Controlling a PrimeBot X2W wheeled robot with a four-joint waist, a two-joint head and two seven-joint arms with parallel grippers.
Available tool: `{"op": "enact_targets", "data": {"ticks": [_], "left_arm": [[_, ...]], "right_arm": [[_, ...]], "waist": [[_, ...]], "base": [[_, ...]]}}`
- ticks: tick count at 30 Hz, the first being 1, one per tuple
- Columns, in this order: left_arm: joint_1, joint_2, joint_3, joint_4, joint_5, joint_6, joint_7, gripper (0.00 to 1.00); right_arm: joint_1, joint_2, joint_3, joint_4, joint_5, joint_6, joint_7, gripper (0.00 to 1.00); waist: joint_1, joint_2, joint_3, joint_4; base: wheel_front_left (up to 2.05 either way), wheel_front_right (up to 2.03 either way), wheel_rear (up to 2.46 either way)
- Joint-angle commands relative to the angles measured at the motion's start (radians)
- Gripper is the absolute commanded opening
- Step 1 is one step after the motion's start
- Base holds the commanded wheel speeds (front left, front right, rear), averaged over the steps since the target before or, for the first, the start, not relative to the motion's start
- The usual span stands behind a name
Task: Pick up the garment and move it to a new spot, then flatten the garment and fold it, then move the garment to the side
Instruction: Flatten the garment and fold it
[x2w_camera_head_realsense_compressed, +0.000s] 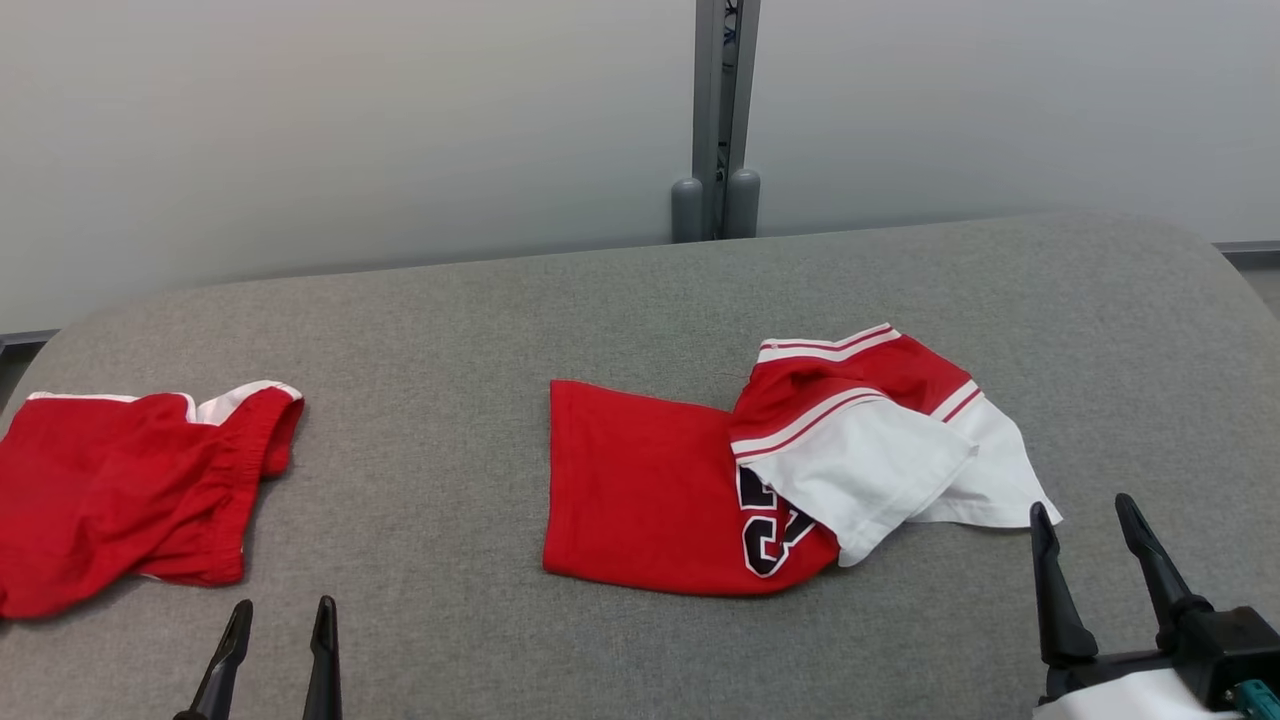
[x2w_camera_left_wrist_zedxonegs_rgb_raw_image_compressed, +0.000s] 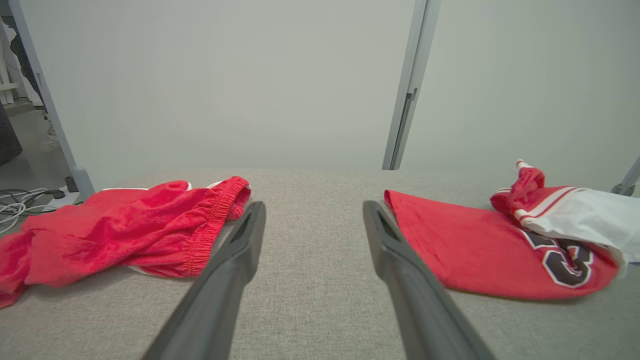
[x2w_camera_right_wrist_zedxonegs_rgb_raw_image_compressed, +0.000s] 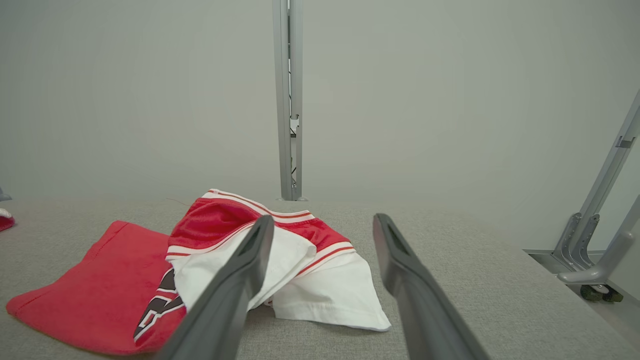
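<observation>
Red-and-white crumpled jersey shirt (x2w_camera_head_realsense_compressed: 800, 470) lies bunched on the grey fabric table (x2w_camera_head_realsense_compressed: 450, 330). The left gripper (x2w_camera_head_realsense_compressed: 284, 603) and right gripper (x2w_camera_head_realsense_compressed: 1083, 505) are spread wide, empty. Best to pinch loose edges, not the lump.

Soft, even, fairly bright light falls from above. Shadows are faint: a thin dark line under the near edge of the jersey (x2w_camera_head_realsense_compressed: 650, 490) and a dim patch under the shorts (x2w_camera_head_realsense_compressed: 120, 490) at the left edge of the table (x2w_camera_head_realsense_compressed: 450, 320). The head view is sharp, though the table's far edge bows. In the wrist views the fingers (x2w_camera_left_wrist_zedxonegs_rgb_raw_image_compressed: 215, 300) blur towards the bottom edge, the table's weave stays crisp, and the post (x2w_camera_left_wrist_zedxonegs_rgb_raw_image_compressed: 407, 85) leans from wide-angle distortion.
</observation>
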Motion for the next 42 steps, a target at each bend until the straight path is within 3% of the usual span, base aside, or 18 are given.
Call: {"op": "enact_targets", "data": {"ticks": [1,19,26,32,37,42], "left_arm": [[-0.013,0.002,0.006,-0.001,0.006,-0.007,-0.002,1.00],[-0.033,-0.007,-0.005,-0.006,0.025,-0.024,-0.002,1.00],[-0.097,-0.008,-0.089,0.004,0.020,-0.040,-0.002,1.00],[-0.212,0.010,-0.171,0.091,-0.019,-0.046,0.023,1.00],[-0.353,0.056,-0.280,0.232,-0.088,-0.047,0.118,1.00],[-0.419,0.077,-0.306,0.366,-0.162,-0.048,0.166,1.00]], "right_arm": [[-0.009,-0.005,-0.002,0.000,0.003,0.000,-0.005,1.00],[-0.020,-0.004,0.009,0.002,0.009,0.000,-0.005,1.00],[-0.040,-0.004,0.015,-0.003,0.012,0.000,-0.005,1.00],[-0.076,-0.004,0.023,-0.023,0.024,0.000,-0.005,1.00],[-0.112,-0.004,0.017,-0.036,0.063,0.000,-0.005,1.00],[-0.127,-0.004,0.013,-0.039,0.088,0.000,-0.005,1.00]], "waist": [[0.0000,0.0000,0.000,-0.001],[0.0000,0.0000,0.011,-0.012],[0.0000,0.0000,0.039,-0.042],[0.0000,0.0000,0.106,-0.076],[0.0000,0.0000,0.189,-0.126],[0.0000,0.0000,0.229,-0.164]], "base": [[0.00,0.00,0.00],[0.00,0.00,0.00],[0.00,0.00,0.00],[0.00,0.00,0.00],[0.00,0.00,0.00],[0.00,0.00,0.00]]}}
